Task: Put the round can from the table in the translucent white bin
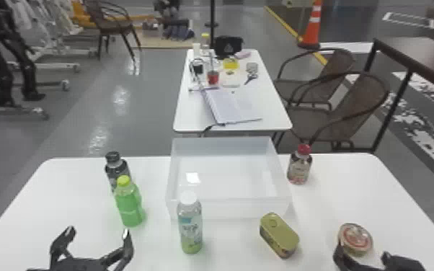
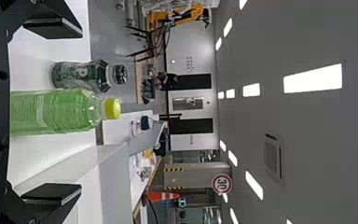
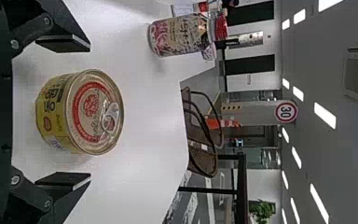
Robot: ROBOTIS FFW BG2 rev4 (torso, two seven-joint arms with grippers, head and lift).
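Round can (image 1: 355, 238): it stood on the white table (image 1: 330, 207), toward the near right, pull-tab lid up, outside the bin
Right gripper (image 1: 361, 250): its jaws stood wide at the near side of the can; in the right wrist view the can showed between the two fingers, with a gap to either side
Gold tin (image 1: 279, 235): this oblong one lay flat to the left of the round can, near the bin's near right corner
Translucent white bin (image 1: 229, 209): it sat open-topped at the middle of the table, toward the far edge
Red-capped bottle (image 1: 299, 168): it stood upright just beside the bin, on the right
White-capped bottle (image 1: 190, 227): it stood upright before the near left part of the bin
Green bottle (image 1: 129, 207): it stood upright to the left of the bin, under a yellow cap
Dark bottle (image 1: 116, 172): it stood behind the green one, partly hidden by it
Left gripper (image 1: 98, 230): its jaws were wide, held at the near left, with nothing between the fingertips
Second table (image 1: 191, 115): it stood beyond the bin, an open notebook (image 1: 232, 104) on it, chairs to its right
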